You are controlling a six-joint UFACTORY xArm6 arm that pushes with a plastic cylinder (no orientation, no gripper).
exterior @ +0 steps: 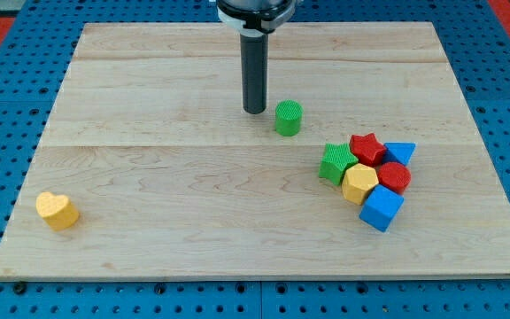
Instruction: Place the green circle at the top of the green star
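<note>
My tip (254, 111) rests on the counter (149, 177), just to the view's left of the green circle (288, 117) and near it, apparently not quite touching; there is no gripper on this rod, so nothing opens or clamps. The green star (337, 163) lies further to the tip's right and toward the view's bottom, at the left edge of a cluster with a red star (367, 147), a yellow hexagon (359, 183) and others. I judge the push is only beginning; the circle needs nudging rightward to sit above the star, without overshooting into the cluster.
</note>
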